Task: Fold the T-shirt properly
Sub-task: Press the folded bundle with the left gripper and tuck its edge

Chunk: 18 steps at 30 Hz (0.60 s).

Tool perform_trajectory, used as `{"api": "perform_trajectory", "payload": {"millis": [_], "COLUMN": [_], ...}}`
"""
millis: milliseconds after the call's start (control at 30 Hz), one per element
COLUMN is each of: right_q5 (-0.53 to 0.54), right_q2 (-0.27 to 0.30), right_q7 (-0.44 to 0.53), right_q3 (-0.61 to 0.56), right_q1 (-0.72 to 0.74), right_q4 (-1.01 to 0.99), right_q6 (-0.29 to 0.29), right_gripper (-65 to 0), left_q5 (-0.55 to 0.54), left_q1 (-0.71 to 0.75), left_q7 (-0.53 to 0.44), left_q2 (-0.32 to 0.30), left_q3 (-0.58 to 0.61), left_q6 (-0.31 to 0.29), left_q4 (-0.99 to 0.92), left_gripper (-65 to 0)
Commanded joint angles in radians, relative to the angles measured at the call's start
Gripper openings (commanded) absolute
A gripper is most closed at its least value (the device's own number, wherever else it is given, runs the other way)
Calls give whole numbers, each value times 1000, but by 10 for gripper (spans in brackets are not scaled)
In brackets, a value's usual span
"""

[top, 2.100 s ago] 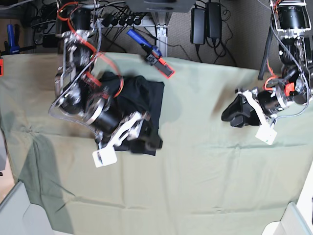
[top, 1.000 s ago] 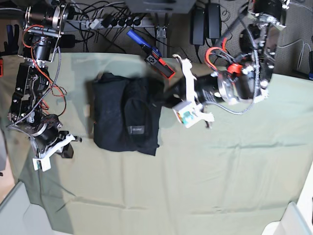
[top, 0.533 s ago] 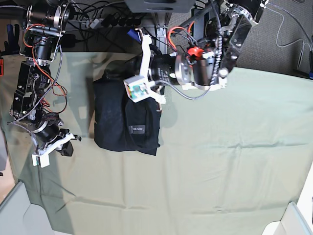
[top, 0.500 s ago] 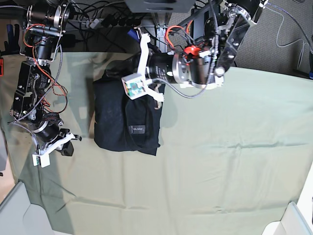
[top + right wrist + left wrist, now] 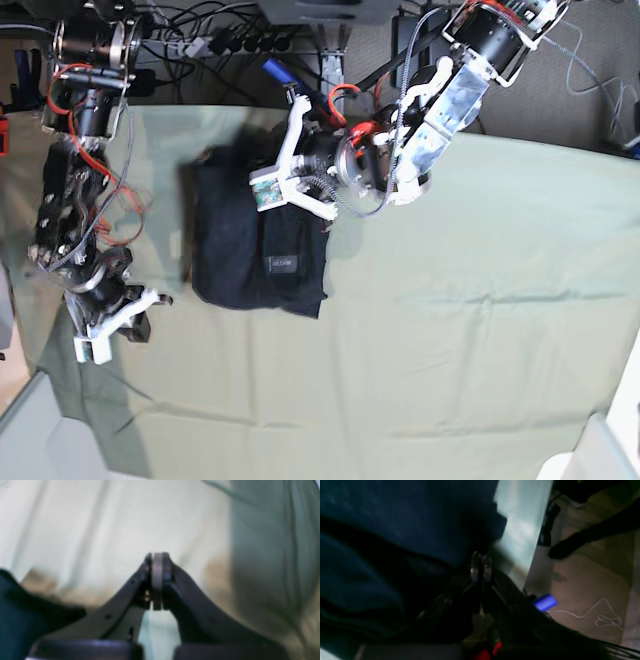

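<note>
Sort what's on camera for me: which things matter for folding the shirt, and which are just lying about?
Job:
T-shirt, black, folded on the table
left gripper, shut, over it
right gripper, shut, off to the side

Lying about:
green cloth
power strip and cables

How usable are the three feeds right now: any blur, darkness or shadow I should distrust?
Left wrist view: dim and soft, the T-shirt a dark mass, the left gripper barely lit. Right wrist view: the right gripper sharp, the green cloth blurred. Base view: evenly lit, but the moving arms and the T-shirt blurred.
</note>
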Motion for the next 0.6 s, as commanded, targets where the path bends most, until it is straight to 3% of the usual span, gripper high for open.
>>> {"api": "perform_trajectory", "payload": {"millis": [0,300,467,567], "right_q5": [6,-108,-106,-72], "right_q2": [11,17,31,57], "right_q7": [34,67,45,29], "right_q3": [-23,-272,-353,-374], "right_q1": [55,178,156,130], "right_q4": [-14,-194,-193,-187], "right_q6": [89,88,88,88], "right_gripper": [-650,-650,-650,-650], "left_q5": [2,111,151,182], "left_q1": [-13,-17,-39,-66], "left_q7": [-21,-28,-105,-112], "left_q2": [8,5,-48,-85], "left_q3": [-2,-2,-2,-2], "left_q6": [-3,-2,-1,34], "left_q4": [6,-77,-145,-165], "left_gripper": [-650,-650,-650,-650]}}
